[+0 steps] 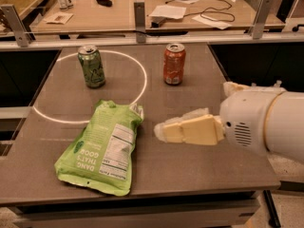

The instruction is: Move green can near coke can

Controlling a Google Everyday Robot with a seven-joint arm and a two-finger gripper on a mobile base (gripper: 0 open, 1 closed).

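Since the green can (91,66) is standing untouched at the upper left of the frame, the step in hand is judged to be the reach for it. It is upright, just inside the upper-left arc of the white ring (143,81) marked on the table (204,175). The coke can (174,64) is upright too, at upper centre, just outside the ring on its right side, so the two are well apart.

The gripper (161,131) is hung over the table at centre right, pointed left, lower in the frame than the coke can and just right of the bag (102,148). It's fully open. Nothing is seen to be held in it.

How it should probably be done:
- The reach is best taken across the middle of the table, passing between the coke can and the bag, so neither gets clipped.
- The green can is best taken around mid-body, squarely, since a tall thin can is easily tipped by a glancing touch.
- It should be kept upright and lifted clear rather than dragged.
- It can be set down on the coke can's left, close but not touching, so the coke can isn't knocked.

Counted up:
- cans: two (one green, one coke)
- bag: one
- ring: one
- gripper: one

Some papers and a cable are left on the back bench along the top of the frame, well out of the way.
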